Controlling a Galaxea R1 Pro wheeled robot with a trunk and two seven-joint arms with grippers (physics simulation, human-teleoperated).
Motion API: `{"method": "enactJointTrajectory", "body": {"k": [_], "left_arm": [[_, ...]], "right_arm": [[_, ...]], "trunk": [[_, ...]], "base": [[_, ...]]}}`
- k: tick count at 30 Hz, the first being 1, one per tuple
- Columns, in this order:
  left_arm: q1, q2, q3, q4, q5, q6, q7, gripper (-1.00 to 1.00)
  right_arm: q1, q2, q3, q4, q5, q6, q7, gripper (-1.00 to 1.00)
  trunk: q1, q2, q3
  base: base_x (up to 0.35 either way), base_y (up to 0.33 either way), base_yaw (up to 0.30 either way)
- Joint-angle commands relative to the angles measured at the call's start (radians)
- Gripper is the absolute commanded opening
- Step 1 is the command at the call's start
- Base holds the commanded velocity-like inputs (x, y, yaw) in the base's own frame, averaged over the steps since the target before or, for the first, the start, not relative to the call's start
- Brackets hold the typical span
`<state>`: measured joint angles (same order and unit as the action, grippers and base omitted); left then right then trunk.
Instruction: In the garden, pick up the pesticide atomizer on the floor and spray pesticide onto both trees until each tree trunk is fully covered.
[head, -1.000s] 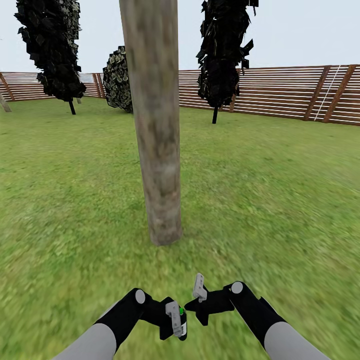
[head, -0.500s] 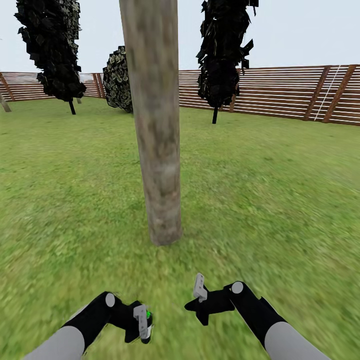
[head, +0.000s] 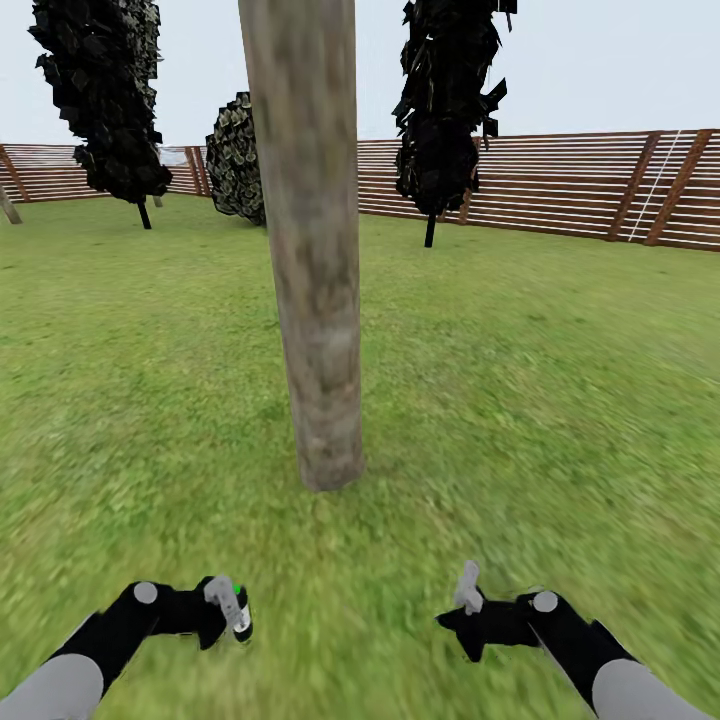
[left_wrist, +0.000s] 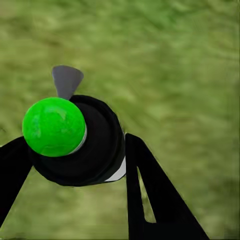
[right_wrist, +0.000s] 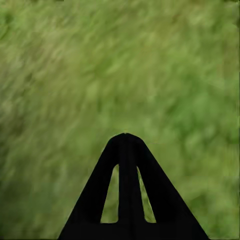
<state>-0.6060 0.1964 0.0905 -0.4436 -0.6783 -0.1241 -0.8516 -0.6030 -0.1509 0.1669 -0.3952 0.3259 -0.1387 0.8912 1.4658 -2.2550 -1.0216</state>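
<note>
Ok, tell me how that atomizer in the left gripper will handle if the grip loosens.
The pesticide atomizer looks rigid and small, so probably light. Its body is round and smooth between the left gripper fingers, so it may twist or slip out. Dropped on the lawn, it would likely roll only a little, as the grass should damp it.

The tree trunk has a matt, mottled grey-brown bark, the fence shows brown wooden slats, the grass looks soft and blurry, and the atomizer has a glossy green plastic cap on a smooth black body.
</note>
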Motion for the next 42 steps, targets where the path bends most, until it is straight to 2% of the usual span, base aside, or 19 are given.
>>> {"method": "enactJointTrajectory", "body": {"k": [1,2,3,4,5,6,7,9,13,15,17,20,22,24,26,30,33,34,42], "left_arm": [[0.0,-0.004,0.024,0.0,0.006,0.0,0.022,-1.0],[0.0,-0.015,0.058,0.0,0.024,0.007,0.047,-1.0],[0.0,-0.024,0.08,0.001,0.04,0.019,0.057,-1.0],[0.0,-0.031,0.1,0.001,0.055,0.036,0.065,-1.0],[0.0,-0.042,0.122,0.005,0.076,0.069,0.08,-1.0],[0.0,-0.045,0.126,0.009,0.079,0.075,0.084,-1.0],[0.0,-0.055,0.132,0.023,0.086,0.087,0.097,-1.0],[0.0,-0.063,0.137,0.048,0.09,0.094,0.122,-1.0],[0.0,-0.069,0.144,0.101,0.112,0.098,0.214,-1.0],[0.0,-0.073,0.147,0.13,0.159,0.097,0.272,-1.0],[0.0,-0.085,0.148,0.155,0.218,0.098,0.348,-1.0],[0.0,-0.103,0.149,0.163,0.251,0.099,0.452,-1.0],[0.0,-0.125,0.151,0.165,0.259,0.099,0.515,-1.0],[0.0,-0.161,0.154,0.165,0.263,0.1,0.594,-1.0],[-0.001,-0.181,0.156,0.162,0.264,0.104,0.621,-1.0],[-0.006,-0.194,0.155,0.154,0.283,0.141,0.658,-1.0],[-0.012,-0.197,0.152,0.149,0.367,0.235,0.715,-1.0],[-0.013,-0.198,0.148,0.147,0.412,0.279,0.744,-1.0],[-0.014,-0.213,0.141,0.148,0.419,0.31,0.748,-1.0]], "right_arm": [[0.0,-0.005,-0.037,0.034,-0.003,-0.019,-0.048,-1.0],[0.0,-0.01,-0.084,0.087,-0.005,-0.042,-0.128,-1.0],[0.001,-0.012,-0.112,0.122,-0.006,-0.06,-0.186,1.0],[0.001,-0.013,-0.137,0.154,-0.007,-0.081,-0.243,1.0],[0.002,-0.014,-0.187,0.197,-0.008,-0.133,-0.349,1.0],[0.002,-0.014,-0.201,0.204,-0.009,-0.146,-0.374,1.0],[0.004,-0.014,-0.245,0.217,-0.013,-0.182,-0.446,1.0],[0.012,-0.015,-0.303,0.226,-0.028,-0.212,-0.524,1.0],[0.048,-0.017,-0.4,0.23,-0.08,-0.232,-0.585,1.0],[0.066,-0.02,-0.438,0.23,-0.107,-0.239,-0.595,1.0],[0.083,-0.034,-0.502,0.23,-0.144,-0.265,-0.614,1.0],[0.095,-0.042,-0.563,0.231,-0.165,-0.302,-0.624,1.0],[0.099,-0.045,-0.577,0.23,-0.169,-0.313,-0.625,1.0],[0.102,-0.045,-0.585,0.23,-0.172,-0.319,-0.624,1.0],[0.103,-0.044,-0.586,0.23,-0.172,-0.319,-0.623,1.0],[0.103,-0.043,-0.588,0.231,-0.173,-0.32,-0.624,1.0],[0.103,-0.039,-0.588,0.232,-0.173,-0.32,-0.624,1.0],[0.103,-0.04,-0.589,0.233,-0.173,-0.32,-0.624,1.0],[0.103,-0.041,-0.589,0.233,-0.172,-0.32,-0.623,1.0]], "trunk": [[0.0,0.0,0.0],[0.0,0.0,0.0],[0.0,0.0,0.0],[0.0,0.0,0.0],[0.0,0.0,0.0],[0.0,0.0,0.0],[0.0,0.0,0.0],[0.0,0.0,0.0],[0.0,0.0,0.0],[0.0,0.0,0.0],[0.0,0.0,0.0],[0.0,0.0,0.0],[0.0,0.0,0.0],[0.0,0.0,0.0],[0.0,0.0,0.0],[0.0,0.0,0.0],[0.0,0.0,0.0],[0.0,0.0,0.0],[0.0,0.0,0.0]], "base": [[0.0,0.0,0.0],[0.0,0.0,0.0],[0.0,0.0,0.0],[0.0,0.0,0.0],[0.0,0.0,0.0],[0.0,0.0,0.0],[0.0,0.0,0.0],[0.0,0.0,0.0],[0.0,0.0,0.0],[0.0,0.0,0.0],[0.0,0.0,0.0],[0.0,0.0,0.0],[0.0,0.0,0.0],[0.0,0.0,0.0],[0.0,0.0,0.0],[0.0,0.0,0.0],[0.0,0.0,0.0],[0.0,0.0,0.0],[0.0,0.0,-0.211]]}}
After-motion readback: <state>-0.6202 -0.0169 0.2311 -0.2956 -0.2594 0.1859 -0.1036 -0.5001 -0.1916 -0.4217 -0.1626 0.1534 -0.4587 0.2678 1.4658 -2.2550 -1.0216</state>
